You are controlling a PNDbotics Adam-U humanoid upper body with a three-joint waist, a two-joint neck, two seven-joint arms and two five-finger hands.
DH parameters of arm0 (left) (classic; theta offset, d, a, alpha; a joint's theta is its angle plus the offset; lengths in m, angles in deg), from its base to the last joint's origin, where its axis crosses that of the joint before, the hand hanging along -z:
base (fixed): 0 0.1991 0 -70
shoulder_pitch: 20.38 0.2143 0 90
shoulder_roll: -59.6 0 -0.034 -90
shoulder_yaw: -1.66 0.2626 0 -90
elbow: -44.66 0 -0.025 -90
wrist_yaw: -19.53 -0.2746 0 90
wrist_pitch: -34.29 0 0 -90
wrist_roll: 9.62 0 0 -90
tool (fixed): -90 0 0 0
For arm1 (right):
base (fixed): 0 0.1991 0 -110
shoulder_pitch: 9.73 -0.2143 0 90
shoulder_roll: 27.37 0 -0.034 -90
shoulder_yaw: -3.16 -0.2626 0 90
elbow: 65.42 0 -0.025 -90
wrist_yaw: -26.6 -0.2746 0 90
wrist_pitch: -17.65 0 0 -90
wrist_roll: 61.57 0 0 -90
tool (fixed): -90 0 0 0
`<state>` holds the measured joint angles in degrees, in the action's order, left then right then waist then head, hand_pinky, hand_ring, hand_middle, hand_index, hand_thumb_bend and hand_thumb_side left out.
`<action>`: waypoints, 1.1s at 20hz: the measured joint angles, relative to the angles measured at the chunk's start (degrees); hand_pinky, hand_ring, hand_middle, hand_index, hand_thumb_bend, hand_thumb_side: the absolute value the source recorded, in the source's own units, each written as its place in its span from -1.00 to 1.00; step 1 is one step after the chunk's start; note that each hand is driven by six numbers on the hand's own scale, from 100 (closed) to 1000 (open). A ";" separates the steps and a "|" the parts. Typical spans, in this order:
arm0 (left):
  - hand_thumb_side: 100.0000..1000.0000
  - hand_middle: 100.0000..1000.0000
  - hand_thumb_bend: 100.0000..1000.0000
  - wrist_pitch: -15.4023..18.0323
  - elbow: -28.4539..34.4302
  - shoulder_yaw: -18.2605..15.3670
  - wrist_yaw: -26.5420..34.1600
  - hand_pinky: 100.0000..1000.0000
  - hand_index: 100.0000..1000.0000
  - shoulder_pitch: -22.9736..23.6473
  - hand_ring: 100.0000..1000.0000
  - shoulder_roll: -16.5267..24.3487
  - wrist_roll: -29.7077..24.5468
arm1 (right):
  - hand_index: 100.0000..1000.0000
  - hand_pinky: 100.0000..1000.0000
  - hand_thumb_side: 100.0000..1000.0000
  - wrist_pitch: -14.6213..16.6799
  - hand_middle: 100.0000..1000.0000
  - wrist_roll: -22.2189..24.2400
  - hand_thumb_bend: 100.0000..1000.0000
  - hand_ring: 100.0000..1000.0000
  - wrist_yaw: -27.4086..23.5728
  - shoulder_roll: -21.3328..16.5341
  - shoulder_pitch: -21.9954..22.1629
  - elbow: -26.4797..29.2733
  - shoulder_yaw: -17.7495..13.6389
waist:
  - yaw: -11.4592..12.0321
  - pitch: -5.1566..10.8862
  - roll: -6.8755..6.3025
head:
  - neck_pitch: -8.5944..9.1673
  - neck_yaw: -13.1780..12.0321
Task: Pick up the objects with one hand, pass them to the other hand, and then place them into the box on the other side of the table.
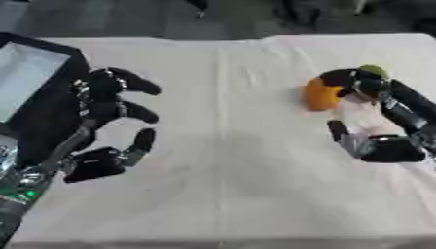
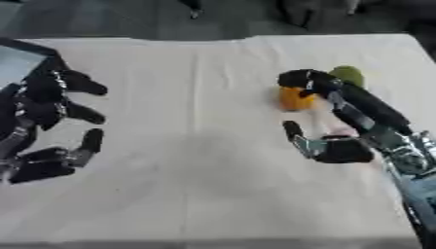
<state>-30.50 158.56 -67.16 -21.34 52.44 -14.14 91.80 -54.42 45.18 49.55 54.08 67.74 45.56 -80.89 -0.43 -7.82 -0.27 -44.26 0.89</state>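
Two robot hands show above a table covered in a pale cloth point(image 1: 230, 146), seen from your head camera looking down. Your right hand point(image 2: 345, 146) comes in from the right edge. Its fingers point(image 2: 306, 80) reach toward the far side and are over or against an orange object point(image 1: 321, 95), which sits on the cloth on the right half of the table, toward the far side. The thumb point(image 2: 294, 131) sticks out to the left, nearer to you, and stands apart from the orange object. The fingers do not grip the orange object, but you cannot tell from these views whether they rest against it.

The orange object looks rounded and a little taller than wide, so its long axis seems to run near to far, but its outline is too soft to be sure. Just beyond the fingers lies a small green object point(image 2: 347, 75); its shape is rounded and no direction can be read from it.

Your left hand point(image 1: 106, 121) hovers over the left side of the table with its fingers spread wide and slightly bent, holding nothing. They point to the right, toward the middle of the table. Behind it, at the far left edge, is a dark box point(image 1: 51, 53) with a pale inside.
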 measured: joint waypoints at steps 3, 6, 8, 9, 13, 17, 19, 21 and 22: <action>-1.00 0.37 -1.00 -0.11 0.00 0.06 -0.08 0.45 0.20 0.00 -1.00 -0.01 -0.20 | 0.80 0.47 -0.39 -0.17 0.74 -0.36 -1.00 0.71 0.43 -0.02 0.37 -0.12 -0.33 | 0.00 0.00 -0.03 | 0.00 0.26; -1.00 0.37 -1.00 -0.10 0.00 0.07 -0.16 0.45 0.20 0.00 -1.00 -0.01 -0.33 | 0.80 0.47 -0.41 -0.55 0.74 -0.91 -1.00 0.71 1.06 -0.23 0.54 -0.50 -0.94 | -0.23 0.00 -0.06 | 0.00 0.43; -1.00 0.37 -1.00 -0.12 0.00 0.07 -0.17 0.46 0.20 0.01 -1.00 -0.01 -0.38 | 0.81 0.49 -0.42 -1.00 0.74 -1.40 -1.00 0.72 1.73 -0.47 0.94 -0.98 -1.53 | -0.26 0.00 -0.07 | 0.00 0.50; -1.00 0.37 -1.00 -0.13 0.00 0.07 -0.17 0.46 0.20 0.01 -1.00 -0.01 -0.40 | 0.81 0.50 -0.44 -1.30 0.75 -1.69 -1.00 0.72 2.25 -0.52 1.05 -1.40 -1.90 | -0.28 0.01 -0.08 | 0.00 0.57; -1.00 0.37 -1.00 -0.15 0.00 0.07 -0.17 0.46 0.20 0.01 -1.00 -0.01 -0.50 | 0.83 0.54 -0.38 -2.87 0.77 -2.68 -1.00 0.73 5.64 -1.64 1.50 -4.35 -3.39 | -0.29 0.06 -0.05 | 0.00 0.81; -1.00 0.37 -1.00 -0.12 0.00 0.08 -0.12 0.45 0.20 0.02 -1.00 -0.02 -0.71 | 0.84 0.58 -0.33 -4.51 0.79 -3.85 -1.00 0.74 9.27 -2.99 2.35 -8.96 -4.47 | -0.30 0.36 -0.02 | 0.00 1.20; -1.00 0.37 -1.00 -0.09 0.00 0.08 -0.05 0.46 0.20 0.02 -1.00 -0.02 -0.75 | 0.84 0.59 -0.30 -5.19 0.80 -4.48 -1.00 0.74 11.28 -3.48 2.60 -11.25 -4.89 | -0.30 0.36 -0.01 | 0.00 1.31; -1.00 0.37 -1.00 -0.05 0.00 0.08 -0.03 0.46 0.20 0.01 -1.00 -0.02 -0.80 | 0.83 0.59 -0.26 -5.70 0.80 -5.00 -1.00 0.74 13.01 -3.60 2.78 -13.31 -5.23 | -0.30 0.36 -0.01 | 0.00 1.43; -1.00 0.37 -1.00 -0.04 0.00 0.08 -0.03 0.46 0.20 0.01 -1.00 -0.02 -0.81 | 0.82 0.57 -0.22 -5.92 0.80 -5.22 -1.00 0.73 13.66 -3.61 2.87 -14.26 -5.35 | -0.30 0.36 -0.01 | 0.00 1.49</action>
<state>-30.54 158.56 -67.09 -21.37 52.45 -14.16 90.99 -60.34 39.96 63.21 50.47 70.61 31.29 -86.24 -0.74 -7.45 -0.28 -44.26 2.39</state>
